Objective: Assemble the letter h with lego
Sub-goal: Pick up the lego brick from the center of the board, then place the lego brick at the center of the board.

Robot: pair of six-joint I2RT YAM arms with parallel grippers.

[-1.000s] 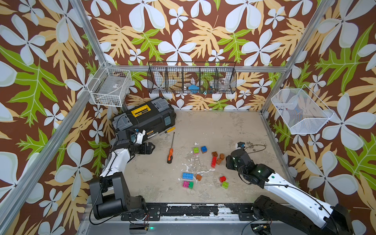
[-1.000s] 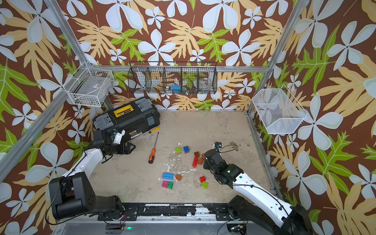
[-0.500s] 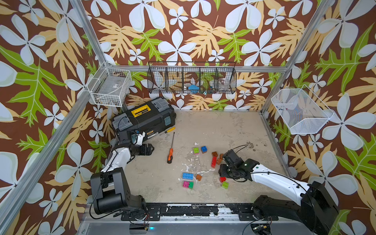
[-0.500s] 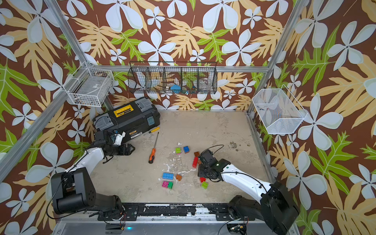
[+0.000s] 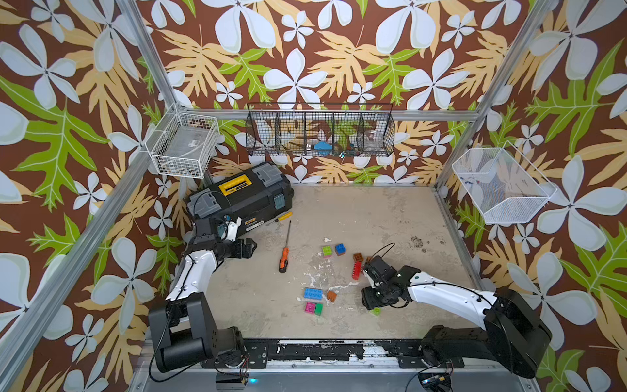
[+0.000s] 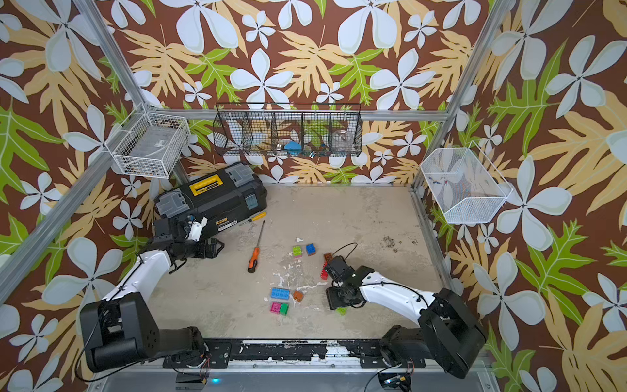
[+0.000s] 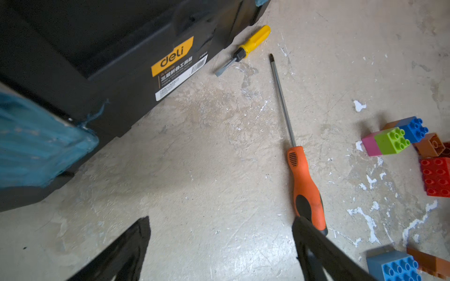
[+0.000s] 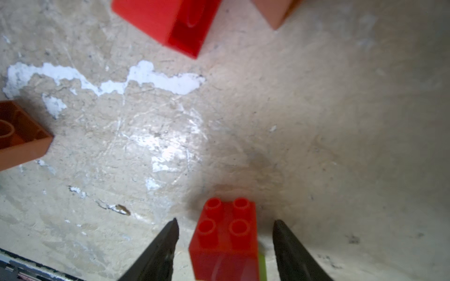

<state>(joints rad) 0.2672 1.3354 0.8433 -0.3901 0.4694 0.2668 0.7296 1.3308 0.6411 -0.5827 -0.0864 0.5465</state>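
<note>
My right gripper point(image 8: 225, 222) stood open astride the small red brick point(image 8: 226, 243) at the table's point(image 5: 373, 217) near right (left gripper point(image 7: 220, 219) open too, empty, left by the toolbox point(image 7: 121, 60)), so I feared closing off-centre could twist it away from the green brick point(image 8: 262, 266) beside it.

Left arm point(image 5: 195, 271), right arm point(image 5: 444, 295): white link shells, black joint housings, thin black cables, black tapered jaws.
</note>
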